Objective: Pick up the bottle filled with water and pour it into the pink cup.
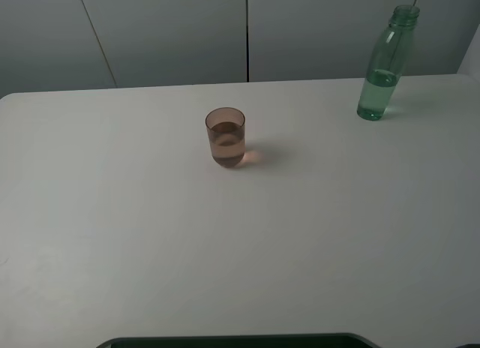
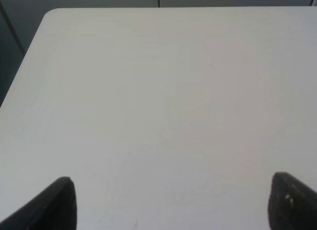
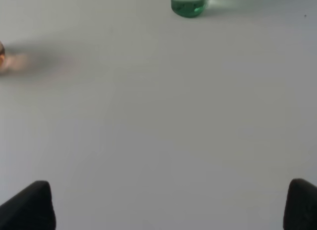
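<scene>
Green bottle (image 1: 387, 67): upright, uncapped, table (image 1: 150, 250) at 2 o'clock. Pink cup (image 1: 226, 136): upright, part-filled, near centre, well apart. Left gripper (image 2: 171, 202), right gripper (image 3: 171, 205): jaws wide apart, holding nothing.

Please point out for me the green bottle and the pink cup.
green bottle (image 1: 384, 74), exterior high view, on its body's middle
pink cup (image 1: 226, 138), exterior high view, on its side wall
</scene>
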`<state>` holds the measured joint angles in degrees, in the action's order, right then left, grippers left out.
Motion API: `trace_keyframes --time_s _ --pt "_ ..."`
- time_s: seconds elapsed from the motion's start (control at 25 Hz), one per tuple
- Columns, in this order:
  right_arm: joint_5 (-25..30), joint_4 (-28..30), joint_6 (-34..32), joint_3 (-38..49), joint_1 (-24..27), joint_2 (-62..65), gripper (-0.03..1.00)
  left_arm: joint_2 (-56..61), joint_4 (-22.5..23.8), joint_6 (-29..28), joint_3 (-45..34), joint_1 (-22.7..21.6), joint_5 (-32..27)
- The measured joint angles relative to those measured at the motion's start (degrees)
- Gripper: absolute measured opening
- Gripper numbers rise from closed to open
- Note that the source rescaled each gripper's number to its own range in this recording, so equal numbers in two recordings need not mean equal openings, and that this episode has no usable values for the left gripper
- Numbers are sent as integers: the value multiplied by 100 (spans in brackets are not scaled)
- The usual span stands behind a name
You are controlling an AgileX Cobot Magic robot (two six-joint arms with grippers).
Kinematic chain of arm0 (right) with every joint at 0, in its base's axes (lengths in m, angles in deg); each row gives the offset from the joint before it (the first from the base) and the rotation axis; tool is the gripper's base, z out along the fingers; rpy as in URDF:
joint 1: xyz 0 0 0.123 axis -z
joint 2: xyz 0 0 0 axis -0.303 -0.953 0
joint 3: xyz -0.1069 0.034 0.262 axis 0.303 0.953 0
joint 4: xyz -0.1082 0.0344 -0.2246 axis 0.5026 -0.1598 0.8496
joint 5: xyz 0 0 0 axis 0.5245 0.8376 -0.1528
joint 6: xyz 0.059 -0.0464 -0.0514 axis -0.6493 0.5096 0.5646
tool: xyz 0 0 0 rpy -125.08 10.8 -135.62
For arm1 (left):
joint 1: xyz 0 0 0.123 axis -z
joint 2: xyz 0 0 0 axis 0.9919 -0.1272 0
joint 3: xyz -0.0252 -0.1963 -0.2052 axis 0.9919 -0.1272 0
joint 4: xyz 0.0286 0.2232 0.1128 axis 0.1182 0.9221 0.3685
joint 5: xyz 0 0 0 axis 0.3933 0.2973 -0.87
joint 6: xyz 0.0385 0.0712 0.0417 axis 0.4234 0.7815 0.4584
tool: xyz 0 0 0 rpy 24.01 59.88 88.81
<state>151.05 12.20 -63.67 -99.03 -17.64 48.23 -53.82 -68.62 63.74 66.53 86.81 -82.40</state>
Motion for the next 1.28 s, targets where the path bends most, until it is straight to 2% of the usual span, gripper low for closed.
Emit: trace_keyframes --time_s 0.2,1.28 --pt "-45 77 0 113 0 1017 100 10 0 0 0 0 0" --pt "-45 77 -113 126 0 1056 100 0 0 0 0 0 0"
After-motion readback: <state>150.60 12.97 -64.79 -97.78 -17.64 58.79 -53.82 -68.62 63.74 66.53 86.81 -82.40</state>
